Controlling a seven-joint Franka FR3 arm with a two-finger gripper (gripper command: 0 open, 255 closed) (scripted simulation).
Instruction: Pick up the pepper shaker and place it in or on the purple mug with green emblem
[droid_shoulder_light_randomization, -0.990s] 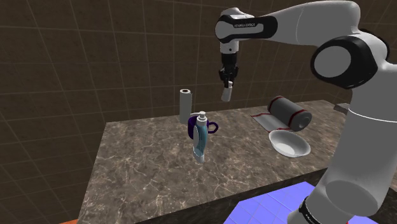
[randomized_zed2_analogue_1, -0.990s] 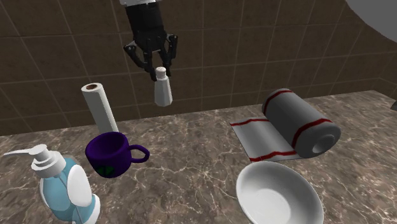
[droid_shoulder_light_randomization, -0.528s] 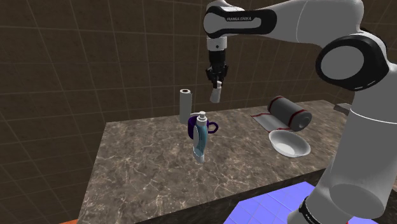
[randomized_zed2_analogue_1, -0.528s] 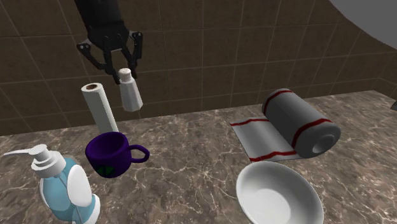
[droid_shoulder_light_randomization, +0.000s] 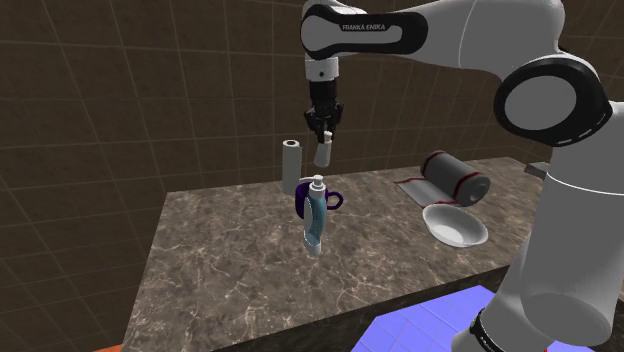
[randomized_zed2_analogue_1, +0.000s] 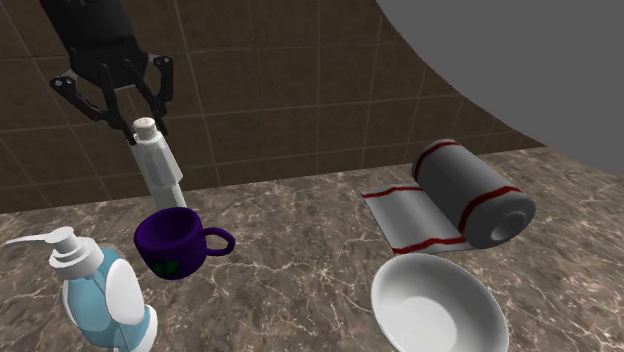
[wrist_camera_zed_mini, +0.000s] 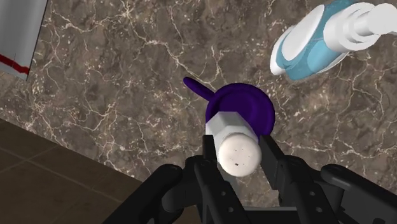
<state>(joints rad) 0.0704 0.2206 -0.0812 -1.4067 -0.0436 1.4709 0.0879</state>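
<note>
The gripper is closed on the white shaker. Its two fingers press the shaker's neck from either side, and the holed cap points up into the hand. The shaker hangs in the air above the purple mug, a little tilted and clear of the rim. The mug stands upright on the marble counter. A soap bottle stands just beside the mug, and a paper roll stands behind it. A white bowl and a rolled towel lie well apart from the mug, on its handle side.
</note>
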